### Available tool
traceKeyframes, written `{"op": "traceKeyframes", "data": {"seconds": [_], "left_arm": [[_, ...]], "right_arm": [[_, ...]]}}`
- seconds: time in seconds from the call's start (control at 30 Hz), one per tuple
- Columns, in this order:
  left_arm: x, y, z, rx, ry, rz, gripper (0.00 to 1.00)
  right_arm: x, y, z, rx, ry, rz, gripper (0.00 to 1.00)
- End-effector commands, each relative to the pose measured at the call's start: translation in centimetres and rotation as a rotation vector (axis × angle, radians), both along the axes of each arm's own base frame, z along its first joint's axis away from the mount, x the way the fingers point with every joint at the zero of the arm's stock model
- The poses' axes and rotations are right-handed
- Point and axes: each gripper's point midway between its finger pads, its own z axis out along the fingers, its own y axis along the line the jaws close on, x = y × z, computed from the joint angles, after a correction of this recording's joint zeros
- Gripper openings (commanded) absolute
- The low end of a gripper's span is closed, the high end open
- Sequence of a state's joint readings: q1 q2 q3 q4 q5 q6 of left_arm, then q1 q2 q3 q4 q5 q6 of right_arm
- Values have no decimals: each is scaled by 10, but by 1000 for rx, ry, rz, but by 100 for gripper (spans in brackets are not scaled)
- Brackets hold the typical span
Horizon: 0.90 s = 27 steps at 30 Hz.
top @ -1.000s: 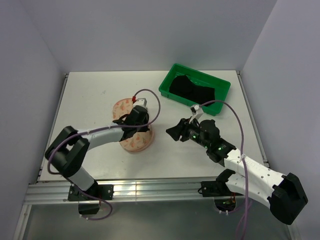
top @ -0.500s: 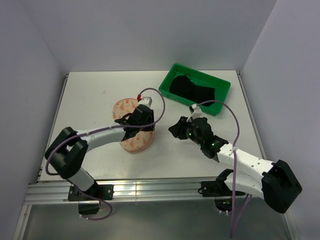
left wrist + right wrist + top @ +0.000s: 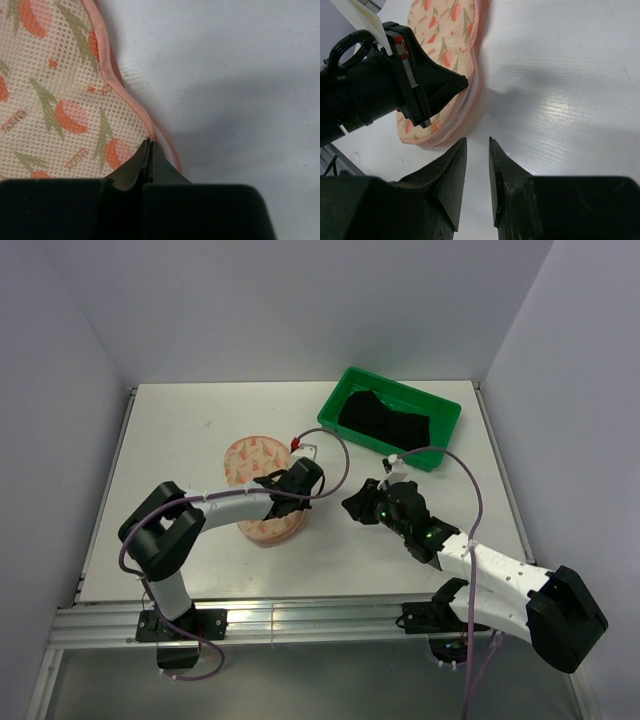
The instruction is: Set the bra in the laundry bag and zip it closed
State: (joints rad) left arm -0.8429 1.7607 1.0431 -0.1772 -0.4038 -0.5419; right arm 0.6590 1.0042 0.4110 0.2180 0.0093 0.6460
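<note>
Since a second ago, the left jaws have barely moved at the laundry bag's right edge, and the right jaws have edged lower. Right jaws hang narrowly parted, holding nothing, over the tabletop point(image 3: 200, 420) just beside the bag. Left jaws are pressed together on the bag's zip rim point(image 3: 131, 103). Farther back, the bra point(image 3: 385, 420) lies in the green tray point(image 3: 410, 390).
</note>
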Motion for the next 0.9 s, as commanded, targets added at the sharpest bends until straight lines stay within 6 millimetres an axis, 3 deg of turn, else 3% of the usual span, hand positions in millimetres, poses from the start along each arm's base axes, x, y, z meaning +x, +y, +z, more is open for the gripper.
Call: {"op": "traceKeyframes", "data": {"seconds": [0.0, 0.1, 0.2, 0.23, 0.3, 0.33, 0.4, 0.43, 0.5, 0.53, 0.6, 0.63, 0.7, 0.8, 0.87], "left_arm": [[9, -4, 20, -10, -67, 25, 0], [6, 1, 23, -22, -80, 48, 0], [3, 8, 40, -84, -125, 77, 0], [1, 10, 53, -134, -157, 81, 0], [-3, 11, 80, -220, -205, 85, 0], [-9, 15, 77, -232, -203, 83, 0], [-12, 17, 105, -336, -254, 89, 0], [-18, 24, 99, -343, -249, 96, 0], [-20, 32, 121, -429, -294, 110, 0], [-24, 40, 114, -433, -285, 120, 0], [-24, 55, 128, -504, -309, 158, 0], [-27, 64, 121, -505, -301, 178, 0], [-28, 87, 129, -537, -328, 238, 0], [-35, 128, 119, -500, -325, 357, 0], [-38, 159, 111, -448, -343, 472, 0]], "right_arm": [[2, 6, 8, 22, -31, 12, 32], [4, 8, 6, 21, -22, 12, 37], [6, 13, 6, 50, -8, 4, 51], [9, 17, 3, 51, 6, 2, 60], [17, 27, 1, 68, 21, -10, 65], [21, 32, 0, 69, 28, -14, 68], [28, 46, 0, 86, 33, -9, 68], [35, 56, -7, 79, 55, -4, 68], [41, 73, -6, 118, 64, 6, 67], [45, 85, -16, 118, 91, 21, 66], [51, 100, -17, 166, 99, 20, 66], [49, 114, -28, 166, 132, 54, 66], [55, 130, -38, 178, 167, 69, 66], [58, 133, -56, 124, 197, 19, 63], [62, 123, -64, 93, 186, -41, 60]]}}
